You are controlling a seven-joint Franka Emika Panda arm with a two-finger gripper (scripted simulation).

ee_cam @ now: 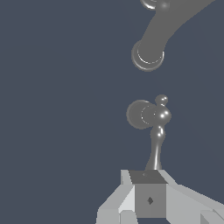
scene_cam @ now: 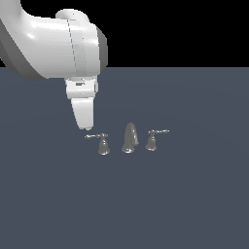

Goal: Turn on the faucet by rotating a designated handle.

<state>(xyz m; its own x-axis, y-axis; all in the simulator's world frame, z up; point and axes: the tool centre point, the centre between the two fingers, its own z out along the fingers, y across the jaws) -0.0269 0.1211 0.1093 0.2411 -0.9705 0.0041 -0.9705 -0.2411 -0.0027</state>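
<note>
The faucet is a small shiny grey three-piece set on the dark floor, with a tall curved spout in the middle. The handle stands on the exterior view's left of the spout, with a flared base and a thin, nearly level lever. Its twin on the right has a lever slanting up rightward. My gripper points down, just above the lever's free end, its fingers together and empty. In the wrist view the handle runs its lever to my fingertips; the spout lies beyond.
The flat dark blue-grey floor spreads all around the faucet set. My white arm fills the upper left of the exterior view.
</note>
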